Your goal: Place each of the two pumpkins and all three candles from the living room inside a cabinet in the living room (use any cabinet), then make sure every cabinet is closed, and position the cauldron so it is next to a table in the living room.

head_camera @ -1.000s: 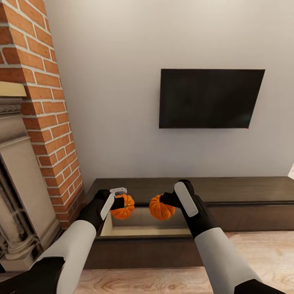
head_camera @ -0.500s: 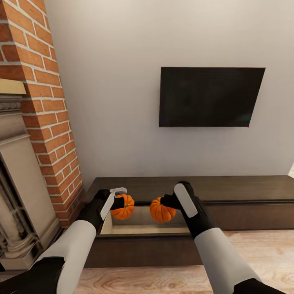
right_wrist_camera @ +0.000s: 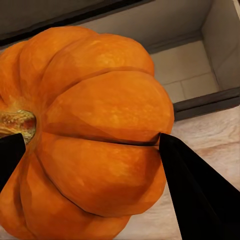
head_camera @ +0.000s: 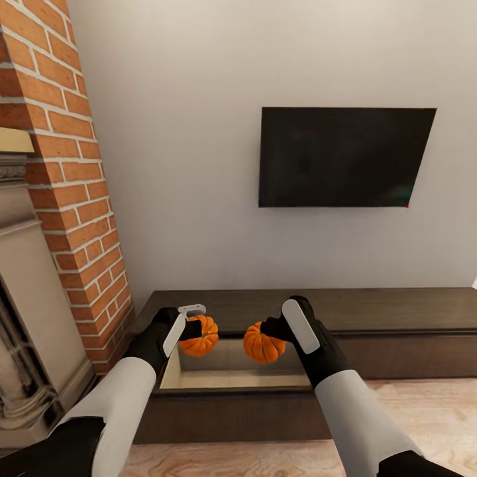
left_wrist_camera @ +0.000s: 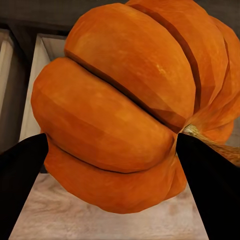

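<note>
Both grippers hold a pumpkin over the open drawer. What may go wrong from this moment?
1. The left gripper and right gripper hold their pumpkins above the open drawer; released from up there, the round fruit may roll or bounce.
2. The two pumpkins hang close together, so they may bump while lowering.
3. The right wrist view shows floor beyond the drawer front; a release there would miss.

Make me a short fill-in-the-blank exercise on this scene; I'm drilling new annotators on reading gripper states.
1. Each gripper holds one orange ____.
2. The left gripper and the right gripper hang above an ____ drawer of the dark cabinet.
3. On the wall above the cabinet hangs a black ____.
4. Left of the cabinet rises a red ____ column.

Missing words: pumpkin; open; TV; brick
</note>
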